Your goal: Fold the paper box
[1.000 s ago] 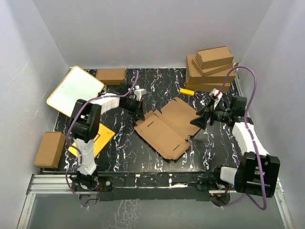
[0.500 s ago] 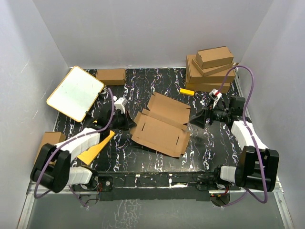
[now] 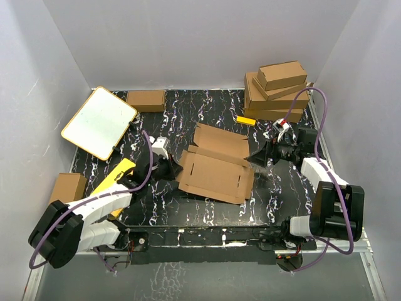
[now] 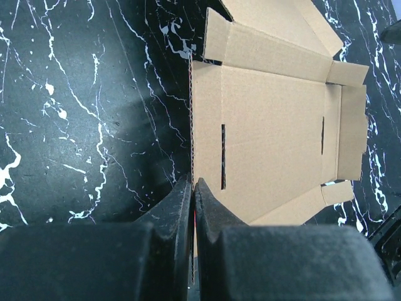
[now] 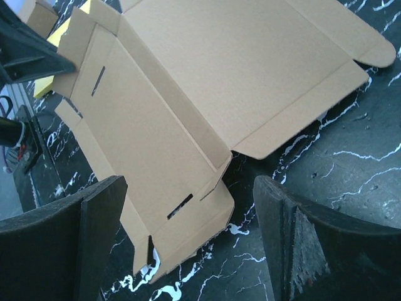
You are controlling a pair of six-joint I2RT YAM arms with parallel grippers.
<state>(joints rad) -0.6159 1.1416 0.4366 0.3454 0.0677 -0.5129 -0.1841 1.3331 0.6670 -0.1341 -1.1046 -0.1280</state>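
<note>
White board [image 3: 99,122]: orange rim, tilted at the far left corner.
Small brown box [image 3: 65,193]: at the left edge, beside the left arm.
Yellow card [image 3: 119,175]: flat on the counter [image 3: 276,195], partly under the left arm.
Left gripper [image 4: 193,188]: clenched on the thin left edge of the paper box.
Paper box [image 3: 216,174]: centre of the counter, between both grippers. The slotted base panel lies flat and the rear panel is tilted up.
Right gripper [image 3: 255,158]: released, jaws wide apart, just beside the box's right end. Contact cannot be told.
Stacked brown boxes [image 3: 277,91]: far right corner.
</note>
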